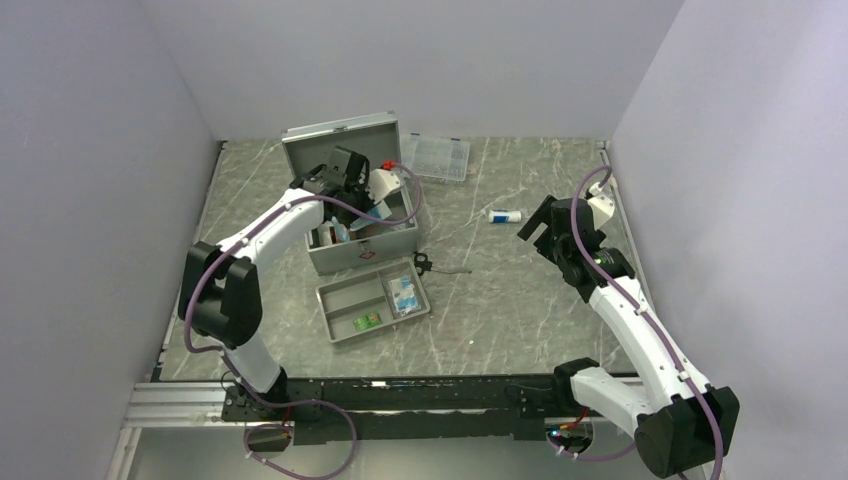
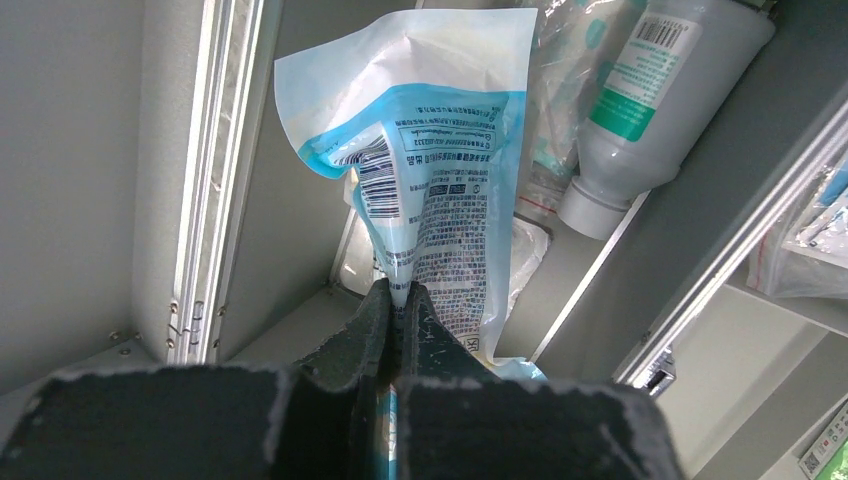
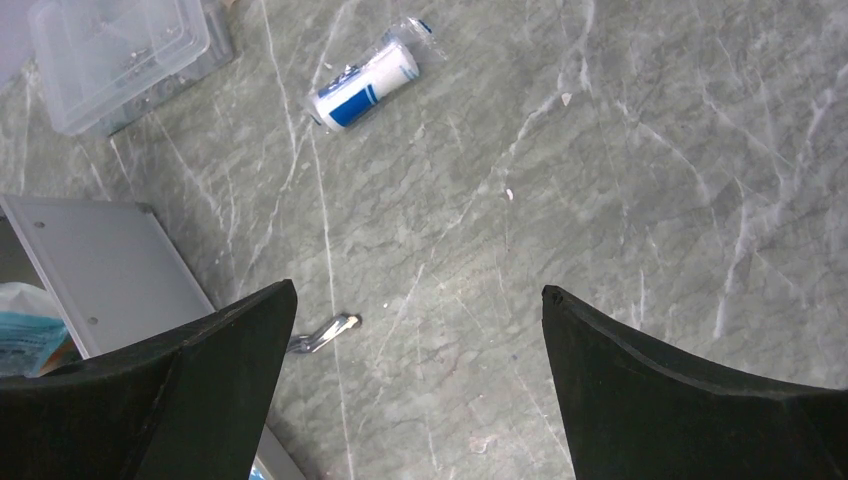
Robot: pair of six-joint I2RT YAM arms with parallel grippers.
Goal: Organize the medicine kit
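Observation:
The medicine kit (image 1: 365, 252), a grey metal box, stands open at the table's back left with its lid (image 1: 340, 140) raised. My left gripper (image 1: 345, 178) reaches into the box. In the left wrist view it (image 2: 398, 290) is shut on the lower part of a blue-and-white printed pouch (image 2: 440, 150), held over the box's inside. A white bottle with a green label (image 2: 650, 100) and clear bags lie in the box beside it. My right gripper (image 1: 535, 225) hangs open and empty over the bare table (image 3: 420, 300), right of the kit.
A blue-and-white bandage roll (image 1: 504, 215) lies on the table, also in the right wrist view (image 3: 365, 83). A clear plastic compartment case (image 1: 436, 156) sits right of the kit's raised lid. A shallow grey divided tray (image 1: 345, 300) with small packets lies in front. Metal scissors (image 1: 440, 267) lie nearby.

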